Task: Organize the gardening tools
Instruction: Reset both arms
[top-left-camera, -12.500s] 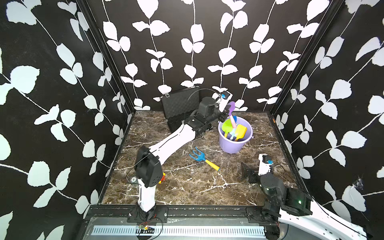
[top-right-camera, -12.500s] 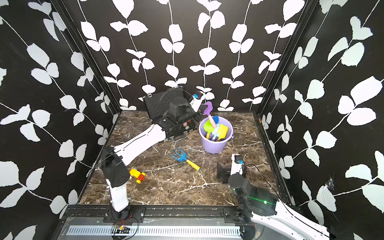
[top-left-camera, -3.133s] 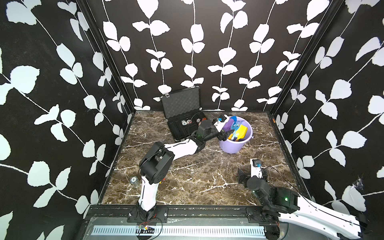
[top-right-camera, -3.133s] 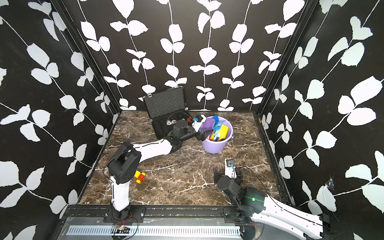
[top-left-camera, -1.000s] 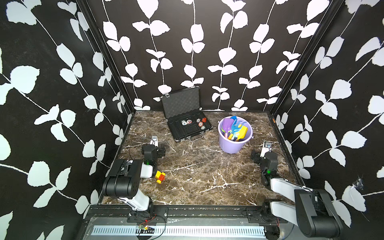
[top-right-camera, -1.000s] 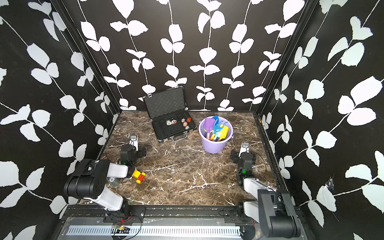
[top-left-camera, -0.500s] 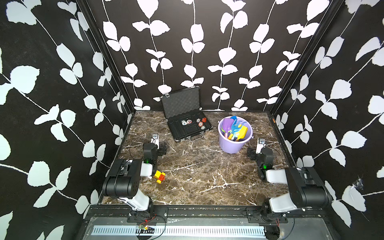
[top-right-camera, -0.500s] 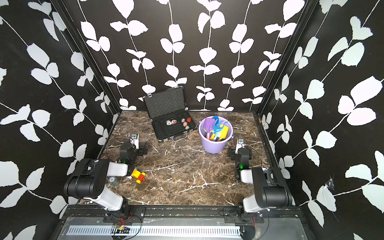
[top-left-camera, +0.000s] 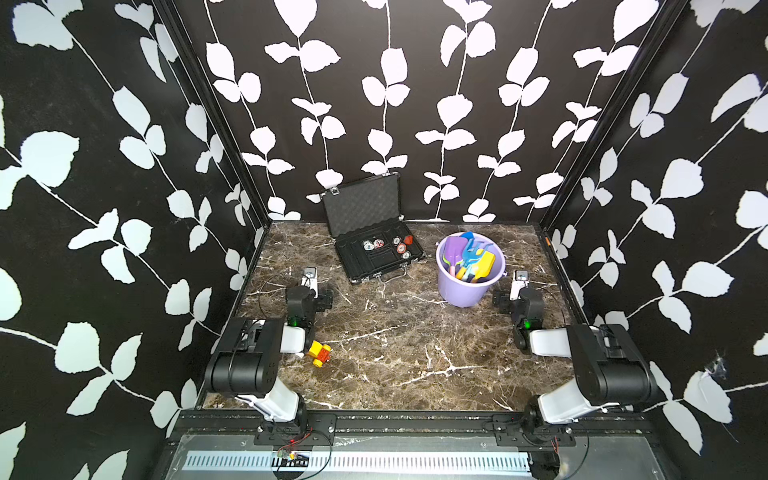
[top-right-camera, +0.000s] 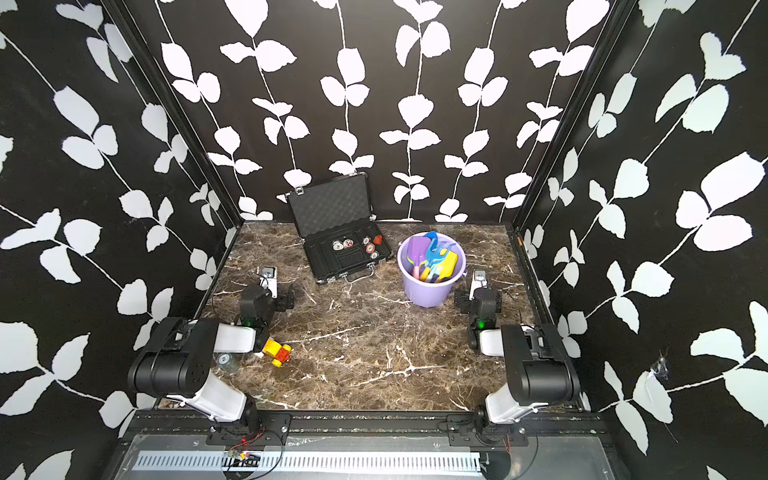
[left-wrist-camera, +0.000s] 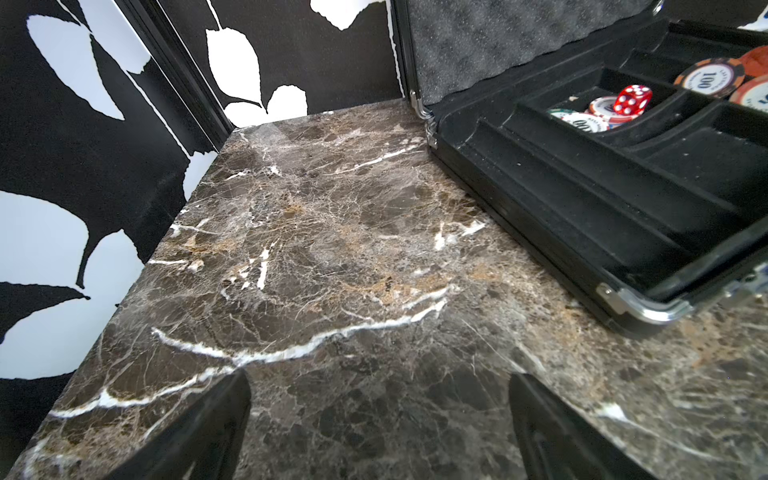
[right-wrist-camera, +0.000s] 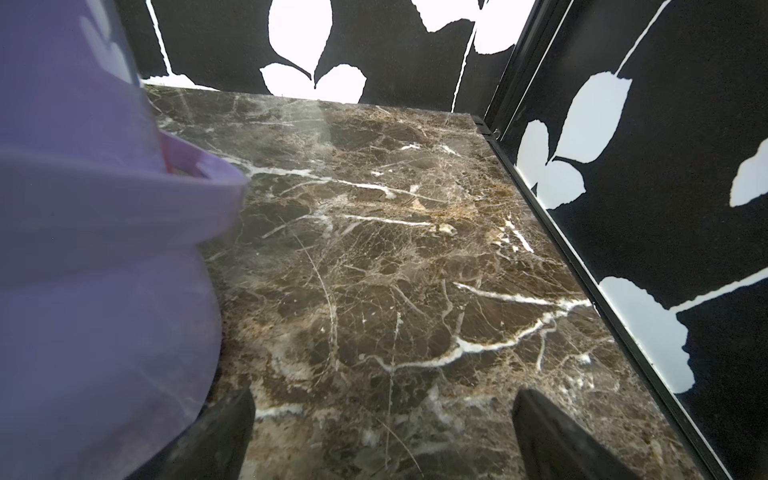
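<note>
The gardening tools (top-left-camera: 469, 258) (top-right-camera: 432, 257) stand together, heads up, in a purple bucket (top-left-camera: 460, 293) (top-right-camera: 428, 295) at the back right in both top views: a purple spade, a blue rake, a yellow scoop and others. My left gripper (top-left-camera: 318, 297) (left-wrist-camera: 380, 386) rests low over the marble at the left, open and empty. My right gripper (top-left-camera: 513, 297) (right-wrist-camera: 382, 399) sits just right of the bucket (right-wrist-camera: 83, 249), open, with only bare marble between its fingers.
An open black case (top-left-camera: 376, 266) (left-wrist-camera: 582, 199) with round chips and a red die lies at the back centre, close to the left gripper. A yellow-and-red toy car (top-left-camera: 319, 353) (top-right-camera: 277, 351) sits by the left arm. Leaf-patterned walls enclose three sides.
The right arm has folded back and its gripper has slid forward, close beside the bucket. The left arm has drawn back from the bucket to the left side of the table. Earlier, the blue rake went from the table into the bucket.
</note>
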